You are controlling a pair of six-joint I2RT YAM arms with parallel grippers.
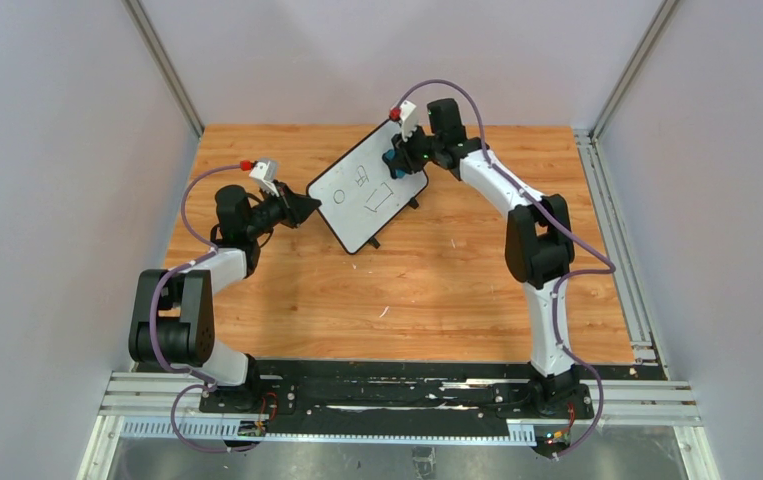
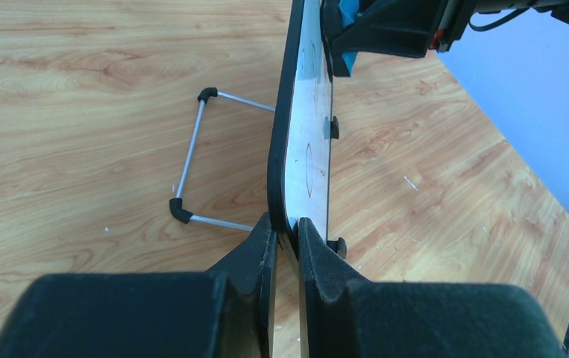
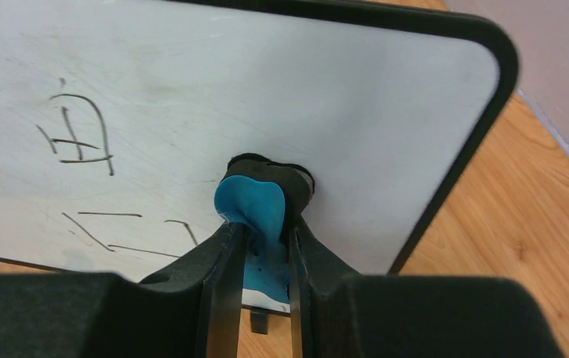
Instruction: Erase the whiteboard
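The whiteboard (image 1: pixel 367 190) is a white board with a black frame, standing tilted at the table's far middle, with black drawn shapes on its face (image 3: pixel 80 134). My left gripper (image 1: pixel 307 207) is shut on the board's left corner; in the left wrist view (image 2: pixel 287 233) the board (image 2: pixel 307 149) runs edge-on between the fingers. My right gripper (image 1: pixel 397 160) is shut on the blue eraser (image 3: pixel 255 212) and presses its dark pad against the board's face (image 3: pixel 341 112) near the far right corner.
The board's wire stand (image 2: pixel 192 160) with black elbows rests on the wooden table (image 1: pixel 437 290) behind the board. Grey walls enclose the table on three sides. A metal rail (image 1: pixel 617 240) runs along the right edge.
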